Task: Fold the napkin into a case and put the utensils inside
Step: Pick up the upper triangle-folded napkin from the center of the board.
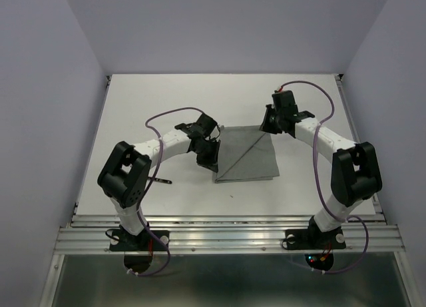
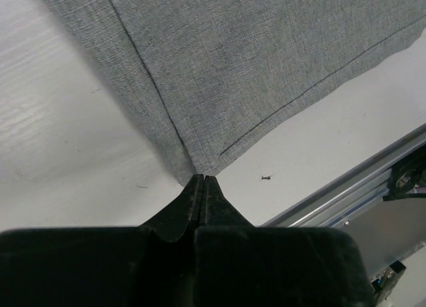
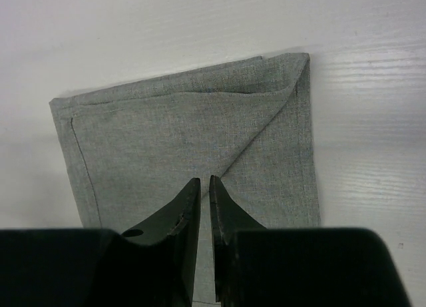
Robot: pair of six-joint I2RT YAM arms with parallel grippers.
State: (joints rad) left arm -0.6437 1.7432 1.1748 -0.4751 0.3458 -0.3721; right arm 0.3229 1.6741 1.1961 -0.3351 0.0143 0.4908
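Observation:
The grey napkin [image 1: 249, 157] lies in the middle of the table with a diagonal crease across it. My left gripper [image 1: 208, 159] is at its near-left edge. In the left wrist view the jaws [image 2: 201, 178] are shut with a corner of the napkin [image 2: 266, 47] lying below their tips. My right gripper [image 1: 266, 126] is at the napkin's far-right corner. In the right wrist view it [image 3: 205, 182] stands a narrow slit apart, over the napkin [image 3: 166, 134], where the diagonal fold edge runs into the tips. A thin dark stick [image 1: 162, 181], perhaps a utensil, lies by the left arm. No case is in view.
The white table [image 1: 166, 100] is walled at the back and sides. A metal rail [image 1: 226, 234] runs along the near edge, also seen in the left wrist view [image 2: 346, 187]. A tiny dark speck [image 2: 266, 178] lies on the table near the napkin's near-left corner.

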